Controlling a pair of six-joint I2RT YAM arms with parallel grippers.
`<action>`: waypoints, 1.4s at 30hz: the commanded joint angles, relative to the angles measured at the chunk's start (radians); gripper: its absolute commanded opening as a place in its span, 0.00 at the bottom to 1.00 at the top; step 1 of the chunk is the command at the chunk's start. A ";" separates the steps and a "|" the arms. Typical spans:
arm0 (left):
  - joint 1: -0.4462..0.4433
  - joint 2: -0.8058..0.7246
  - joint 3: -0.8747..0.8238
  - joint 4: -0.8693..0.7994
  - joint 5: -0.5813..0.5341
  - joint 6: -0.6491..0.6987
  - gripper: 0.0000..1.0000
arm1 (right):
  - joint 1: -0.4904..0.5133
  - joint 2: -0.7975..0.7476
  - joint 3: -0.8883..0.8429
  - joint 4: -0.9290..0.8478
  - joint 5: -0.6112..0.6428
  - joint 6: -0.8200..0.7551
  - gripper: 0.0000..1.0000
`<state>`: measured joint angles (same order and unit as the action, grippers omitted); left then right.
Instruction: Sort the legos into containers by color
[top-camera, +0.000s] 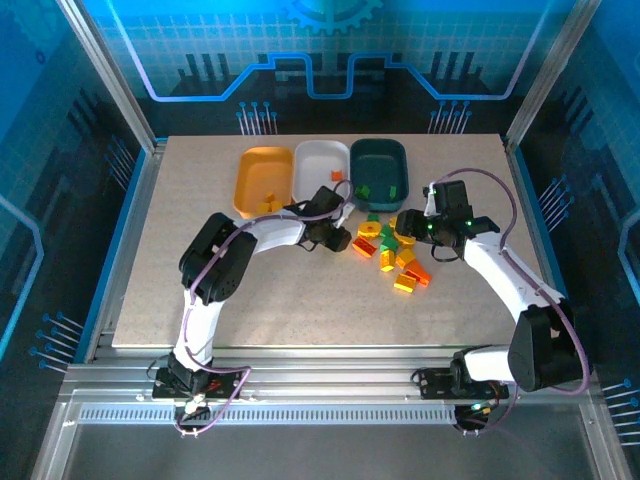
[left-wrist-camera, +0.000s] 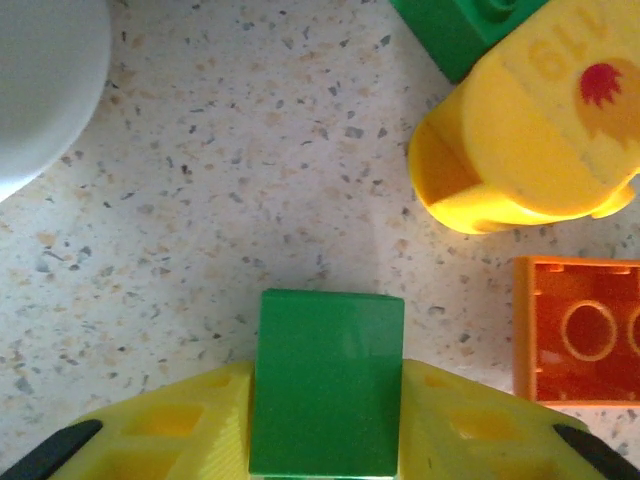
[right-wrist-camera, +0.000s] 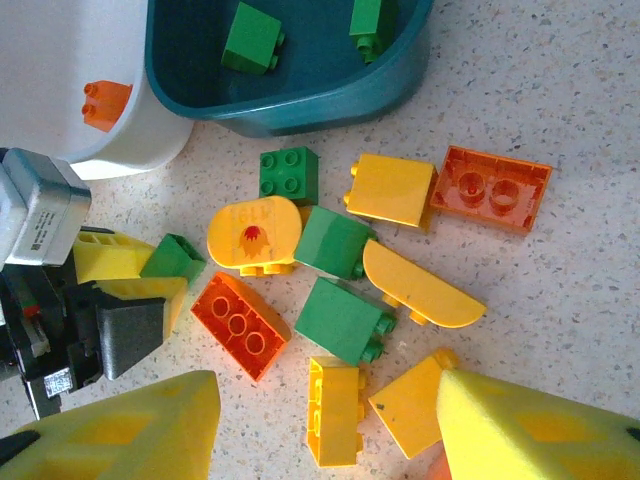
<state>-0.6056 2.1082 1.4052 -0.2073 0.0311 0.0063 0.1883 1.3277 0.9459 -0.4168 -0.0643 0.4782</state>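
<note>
Squarely between the left gripper's (left-wrist-camera: 326, 420) yellow fingers (left-wrist-camera: 170, 430) sits a green brick (left-wrist-camera: 326, 350), pinched by its flanks at the edge of the loose legos (top-camera: 390, 250), presumably bound for the teal tray (right-wrist-camera: 300, 105) holding other greens. The right gripper (right-wrist-camera: 330, 420) hovers over the pile, jaws apart and empty.

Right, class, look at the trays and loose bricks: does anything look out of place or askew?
Nothing is mis-sorted: the teal tray holds green bricks, the white tray an orange brick. Only oddity: two loose orange bricks lie upside down, hollow undersides showing.
</note>
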 joint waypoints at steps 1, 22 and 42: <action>-0.024 -0.030 -0.006 -0.052 0.012 0.014 0.36 | -0.019 -0.028 -0.013 0.018 -0.013 -0.004 0.61; 0.012 0.019 0.477 -0.324 -0.040 -0.101 0.29 | -0.095 -0.031 -0.037 0.050 -0.065 0.034 0.61; 0.031 0.263 0.989 -0.302 0.176 -0.098 0.99 | -0.082 -0.021 -0.037 0.032 -0.063 0.018 0.62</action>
<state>-0.5495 2.5309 2.4554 -0.5930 0.1535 -0.1234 0.0605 1.2984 0.9047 -0.3809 -0.1352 0.5053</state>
